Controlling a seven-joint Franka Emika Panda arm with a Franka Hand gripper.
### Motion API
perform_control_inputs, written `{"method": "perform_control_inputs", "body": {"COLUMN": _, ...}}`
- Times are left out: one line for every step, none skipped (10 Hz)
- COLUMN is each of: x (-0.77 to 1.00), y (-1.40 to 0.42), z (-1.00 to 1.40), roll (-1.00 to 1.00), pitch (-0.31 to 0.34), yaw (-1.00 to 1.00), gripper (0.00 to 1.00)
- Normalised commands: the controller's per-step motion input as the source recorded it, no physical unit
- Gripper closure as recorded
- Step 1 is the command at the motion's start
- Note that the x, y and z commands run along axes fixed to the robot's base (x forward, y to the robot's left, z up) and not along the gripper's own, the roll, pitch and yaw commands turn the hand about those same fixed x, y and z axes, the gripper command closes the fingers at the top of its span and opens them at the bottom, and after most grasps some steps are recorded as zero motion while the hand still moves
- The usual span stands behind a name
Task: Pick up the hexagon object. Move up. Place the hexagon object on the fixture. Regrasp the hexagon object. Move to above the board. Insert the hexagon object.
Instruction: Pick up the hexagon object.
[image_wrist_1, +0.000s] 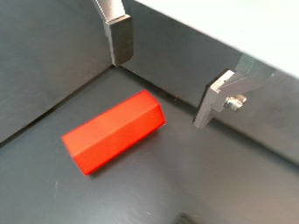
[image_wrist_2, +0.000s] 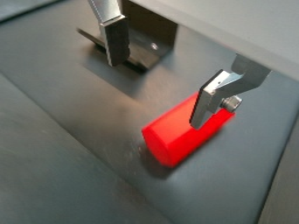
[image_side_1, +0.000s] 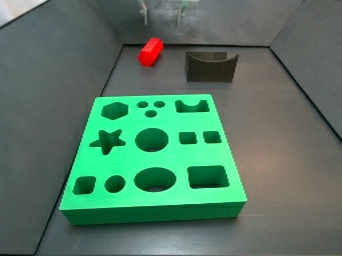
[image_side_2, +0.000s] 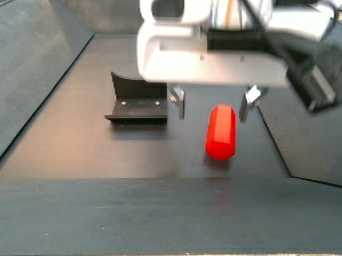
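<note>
Wrist views are showing the gripper (image_wrist_1: 163, 77) hovering with its jaws apart and empty above the hexagon object (image_wrist_1: 114, 131), which is lying flat on the dark floor; the fixture (image_wrist_2: 142, 42) is standing just beyond. Side views are showing the hexagon object (image_side_1: 150, 51) lying near the fixture (image_side_1: 210, 65), well apart from the board (image_side_1: 152, 155), with the gripper (image_side_2: 215, 98) hanging over it.

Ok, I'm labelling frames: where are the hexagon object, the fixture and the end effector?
hexagon object (image_side_1: 150, 51), side view, middle of its red top.
fixture (image_side_1: 210, 67), side view, its dark front face.
end effector (image_side_2: 214, 96), side view, open, midway between fingertips above the floor.
</note>
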Motion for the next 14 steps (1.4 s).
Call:
{"method": "perform_control_inputs", "body": {"x": -0.15, "y": 0.0, "z": -0.47, "roll": -0.14, "pitch": -0.17, "yaw": -0.46, "gripper": 0.0}}
{"method": "perform_control_inputs", "body": {"x": -0.1, "y": 0.0, "z": -0.4, "roll": -0.16, "pitch": -0.167, "yaw": -0.32, "gripper": 0.0}}
{"method": "perform_control_inputs", "body": {"x": -0.02, "y": 0.0, "z": -0.43, "roll": -0.16, "pitch": -0.139, "yaw": -0.15, "gripper": 0.0}}
{"method": "perform_control_inputs", "body": {"x": -0.08, "y": 0.02, "z": -0.47, "roll": -0.18, "pitch": -0.17, "yaw": -0.11, "gripper": 0.0}}
{"method": "perform_control_inputs", "body": {"x": -0.15, "y": 0.04, "z": -0.45, "roll": -0.15, "pitch": -0.167, "yaw": -0.03, "gripper": 0.0}}
{"method": "perform_control_inputs", "body": {"x": -0.17, "y": 0.05, "z": -0.37, "roll": -0.11, "pitch": -0.131, "yaw": 0.0, "gripper": 0.0}}
{"method": "perform_control_inputs", "body": {"x": -0.2, "y": 0.02, "z": -0.29, "roll": -0.1, "pitch": -0.127, "yaw": 0.0, "gripper": 0.0}}
{"method": "perform_control_inputs", "body": {"x": -0.27, "y": 0.08, "z": -0.24, "roll": -0.2, "pitch": -0.17, "yaw": 0.0, "gripper": 0.0}}
{"method": "perform_control_inputs", "body": {"x": -0.11, "y": 0.01, "z": -0.38, "roll": -0.26, "pitch": -0.193, "yaw": 0.0, "gripper": 0.0}}
{"method": "perform_control_inputs", "body": {"x": -0.13, "y": 0.05, "z": -0.4, "roll": -0.27, "pitch": -0.216, "yaw": 0.0, "gripper": 0.0}}
{"method": "perform_control_inputs", "body": {"x": -0.12, "y": 0.02, "z": -0.39, "roll": -0.18, "pitch": -0.174, "yaw": 0.0, "gripper": 0.0}}
{"method": "perform_control_inputs", "body": {"x": 0.0, "y": 0.0, "z": -0.09, "roll": -0.11, "pitch": -0.08, "yaw": 0.0, "gripper": 0.0}}
{"method": "perform_control_inputs", "body": {"x": 0.0, "y": 0.0, "z": 0.0, "roll": 0.0, "pitch": -0.006, "yaw": 0.0, "gripper": 0.0}}
{"method": "perform_control_inputs", "body": {"x": 0.0, "y": 0.0, "z": 0.0, "roll": 0.0, "pitch": 0.0, "yaw": 0.0, "gripper": 0.0}}
